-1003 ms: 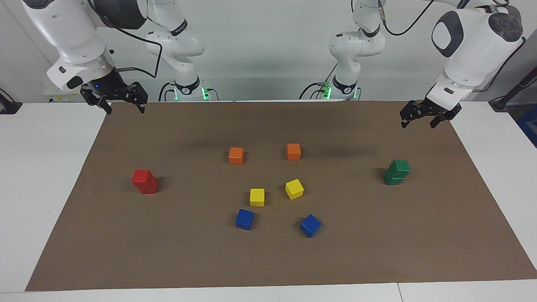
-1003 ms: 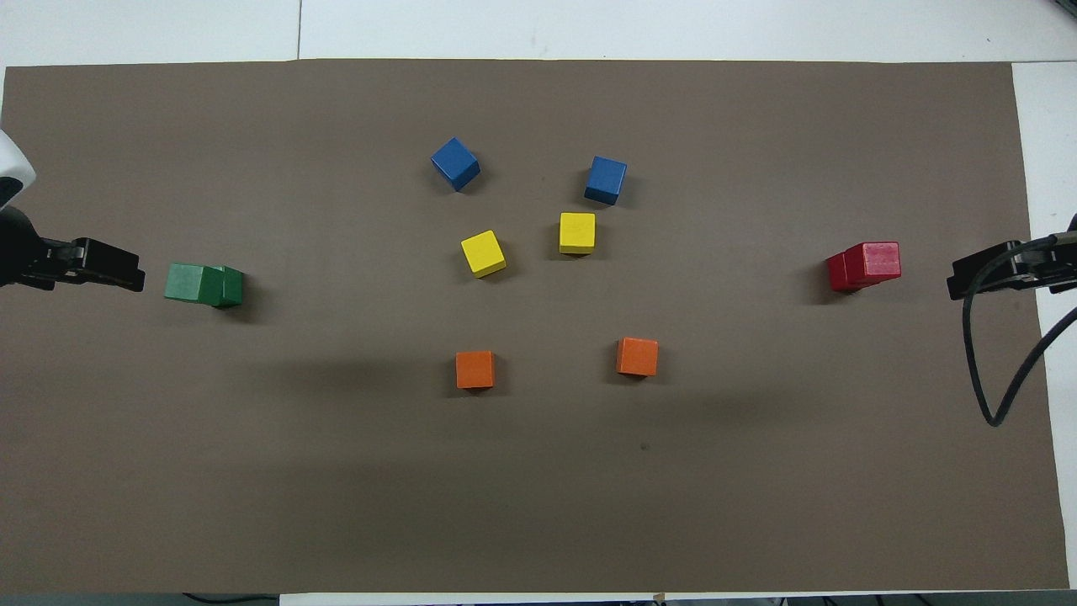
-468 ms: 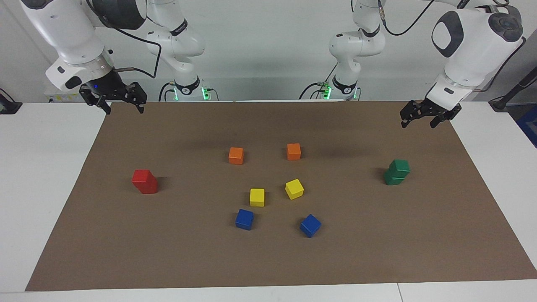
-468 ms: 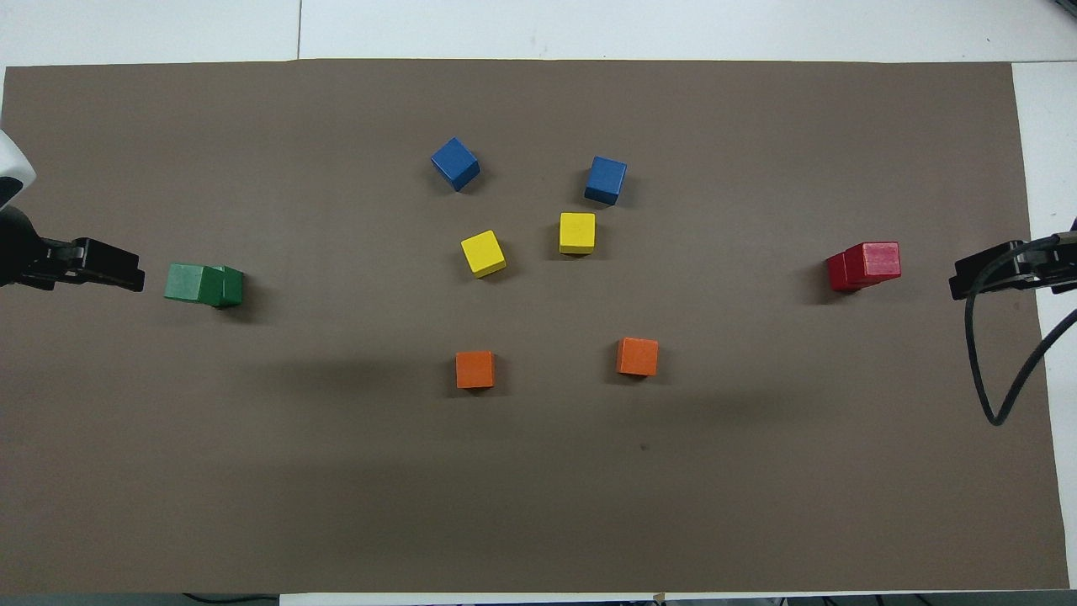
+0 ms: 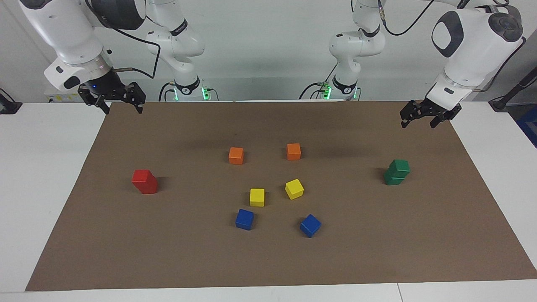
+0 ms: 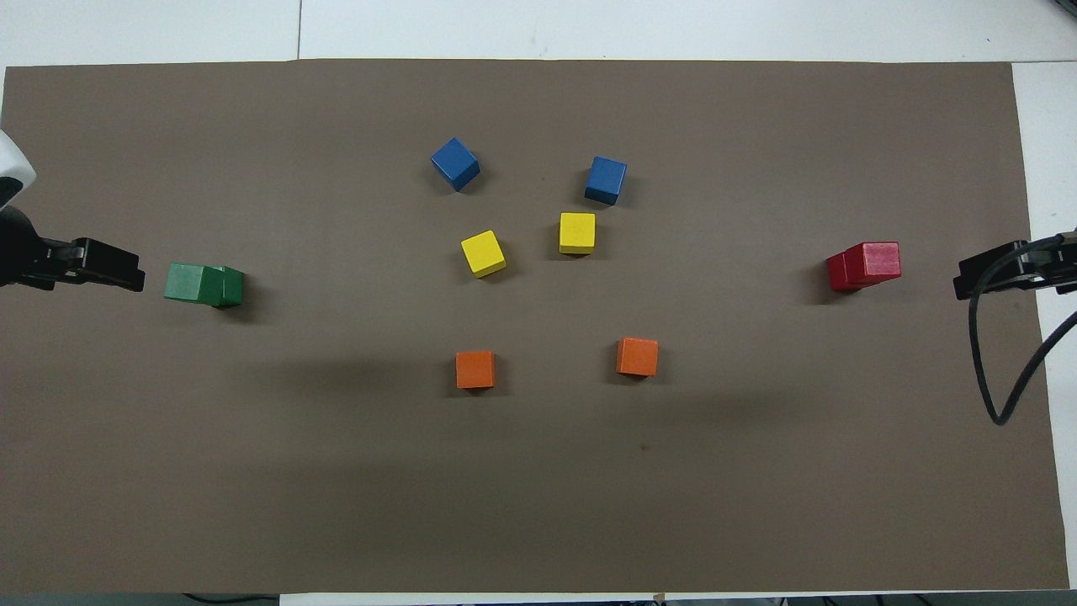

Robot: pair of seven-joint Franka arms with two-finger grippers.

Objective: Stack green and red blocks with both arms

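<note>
I see the right gripper point(image 5: 122, 105) up over the brown mat's edge at the right arm's end, jaws apart, empty. Red blocks point(image 5: 144, 181) sit stacked on the mat twd that end, top one offset. Mid-mat: orange, yellow, blue cubes. Green blocks point(image 5: 396, 172) stacked twd left arm's end, top skewed. Left gripper point(image 5: 419, 121) over the mat's edge there, released, holding nothing

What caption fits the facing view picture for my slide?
Green stack and red stack built; open left gripper and right gripper raised, empty.
</note>
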